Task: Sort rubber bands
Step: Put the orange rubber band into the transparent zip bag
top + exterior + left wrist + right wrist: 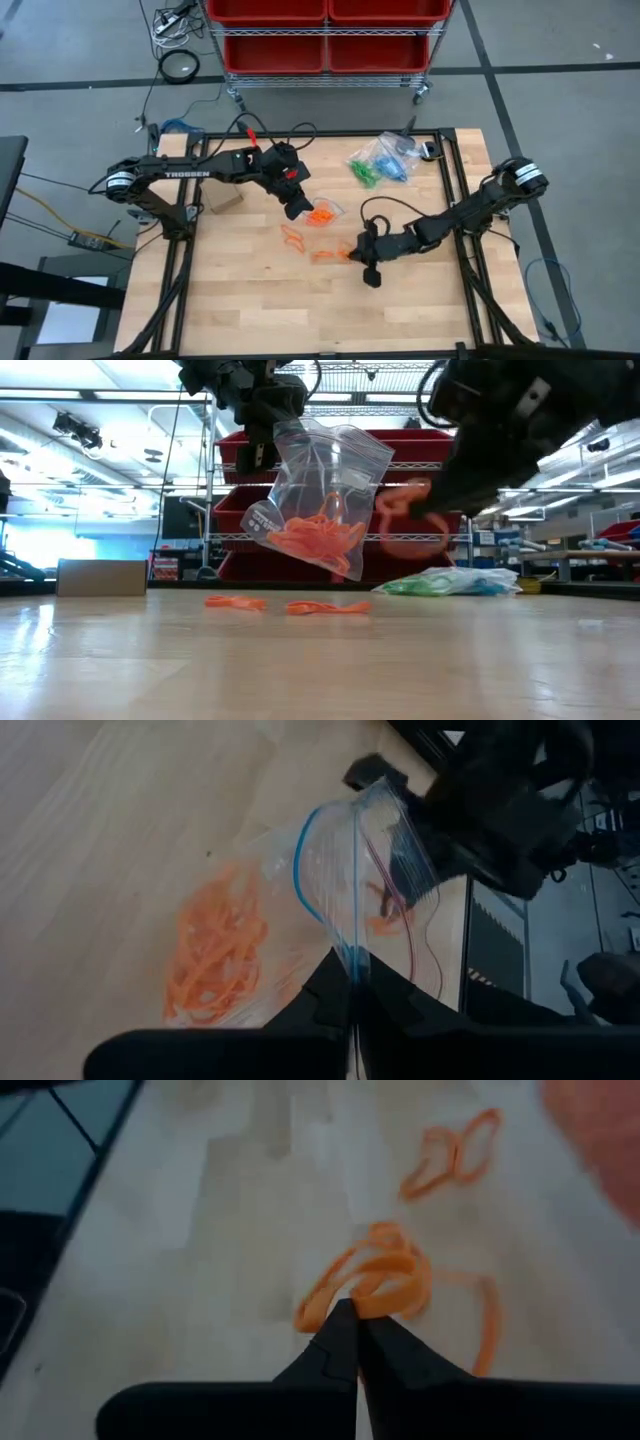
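1. The left gripper (297,209) pinches the rim of a clear bag (318,495) with orange rubber bands inside, held above the bench (260,310).
2. The right gripper (352,1316) is closed on a clump of orange rubber bands (375,1280).
3. More orange bands (236,602) lie on the bench.

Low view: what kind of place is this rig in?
Likely a lab or workshop, not a home. A wire rack of red storage bins stands behind the wooden table, strip lights hang overhead, and more benches show at the far right. The floor seen from above is bare grey with cables lying on it.
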Available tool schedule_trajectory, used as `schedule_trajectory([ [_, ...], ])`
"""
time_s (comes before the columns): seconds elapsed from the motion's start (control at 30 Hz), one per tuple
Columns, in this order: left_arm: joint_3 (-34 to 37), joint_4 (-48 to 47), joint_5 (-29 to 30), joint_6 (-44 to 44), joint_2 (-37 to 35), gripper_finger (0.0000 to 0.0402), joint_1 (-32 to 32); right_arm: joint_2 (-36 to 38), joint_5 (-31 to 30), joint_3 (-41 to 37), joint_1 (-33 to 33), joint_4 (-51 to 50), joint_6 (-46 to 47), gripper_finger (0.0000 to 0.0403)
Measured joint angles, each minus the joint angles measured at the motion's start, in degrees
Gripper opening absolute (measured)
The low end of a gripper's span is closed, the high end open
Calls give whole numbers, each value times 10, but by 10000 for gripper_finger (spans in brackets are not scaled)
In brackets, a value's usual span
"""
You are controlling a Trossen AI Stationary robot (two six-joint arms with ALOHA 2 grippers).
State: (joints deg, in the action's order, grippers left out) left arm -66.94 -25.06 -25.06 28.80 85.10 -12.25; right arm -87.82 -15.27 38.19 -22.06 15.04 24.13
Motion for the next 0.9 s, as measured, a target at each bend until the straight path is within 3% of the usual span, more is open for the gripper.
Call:
schedule_trajectory([
  [0.17, 0, -1, 0, 0, 0, 17, 0, 7, 0, -1, 23, -74, 31, 9],
  [0.53, 0, -1, 0, 0, 0, 17, 0, -44, -2, 0, 27, -45, 30, 90],
  [0.9, 0, -1, 0, 0, 0, 17, 0, -60, -21, 1, 27, -43, 22, 83],
])
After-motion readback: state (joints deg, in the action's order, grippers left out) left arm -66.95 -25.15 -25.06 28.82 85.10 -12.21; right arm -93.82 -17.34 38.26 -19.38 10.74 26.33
